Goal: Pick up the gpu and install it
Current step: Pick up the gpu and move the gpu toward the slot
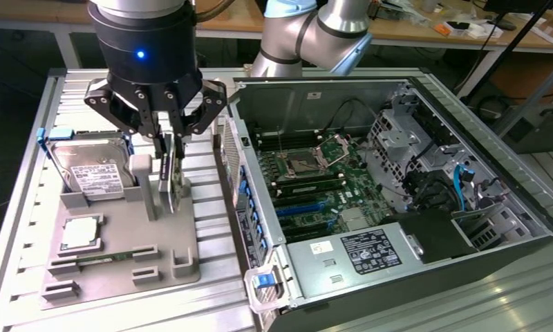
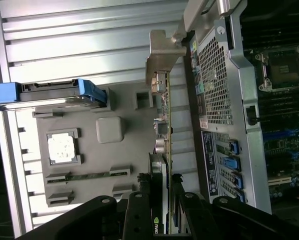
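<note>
Pick-up is the step in hand. In the upper left of the exterior view the hand point(image 1: 169, 166) hangs straight down over the grey fixture tray point(image 1: 119, 277), its 2 fingers clamped on the top edge of the gpu point(image 1: 171, 188). The card stands on edge, upright, left of centre in that frame. Its lower edge is well above the tray; it has left its slot. The wrist view looks down the card's thin edge point(image 2: 165, 125) and shows the silver bracket point(image 2: 162, 55) at the far end, away from the hand point(image 2: 160, 195).

As I judge it, clearing the tray called for a straight lift with the card kept vertical. A grey post point(image 1: 140, 181) stands just beside it on the exterior view's left, and the hard drive point(image 1: 92, 173) leans near beyond that.

The open computer case point(image 1: 258, 232) lies close on the exterior view's right, and its near wall is an edge to clear. Inside, the motherboard point(image 1: 323, 180) is exposed, with blue slots point(image 1: 300, 204) and loose cables nearby. Above the desk point(image 1: 36, 138) there is free air.
</note>
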Tool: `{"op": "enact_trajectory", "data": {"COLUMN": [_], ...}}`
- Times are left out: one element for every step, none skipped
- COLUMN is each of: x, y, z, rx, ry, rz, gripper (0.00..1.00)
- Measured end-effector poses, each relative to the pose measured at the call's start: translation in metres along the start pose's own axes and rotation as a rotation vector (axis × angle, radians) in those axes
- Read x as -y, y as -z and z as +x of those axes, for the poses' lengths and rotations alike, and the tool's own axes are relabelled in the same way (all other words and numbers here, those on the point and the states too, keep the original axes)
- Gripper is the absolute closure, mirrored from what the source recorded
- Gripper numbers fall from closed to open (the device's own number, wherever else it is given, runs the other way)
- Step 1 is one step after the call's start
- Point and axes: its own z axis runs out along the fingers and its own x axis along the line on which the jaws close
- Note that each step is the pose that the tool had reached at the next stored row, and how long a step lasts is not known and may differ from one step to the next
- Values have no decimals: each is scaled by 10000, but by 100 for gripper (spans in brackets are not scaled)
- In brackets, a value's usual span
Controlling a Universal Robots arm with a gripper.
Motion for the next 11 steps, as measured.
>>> {"op": "enact_trajectory", "data": {"x": [-1,-1,-2,-2,-2,-3,-3,-3,-4,-4,-4], "y": [10,22,33,42,51,59,65,73,80,88,93], "z": [-1,-1,-2,-2,-3,-3,-3,-3,-4,-4,-5], "rx": [-1,0,1,1,1,1,1,0,1,1,1], "ry": [0,0,0,0,0,0,0,0,0,0,0], "rz": [0,-1,0,0,0,-1,-2,-1,-1,0,-1], "gripper": [73,73,73,73,73,73,73,73,73,73,73]}}
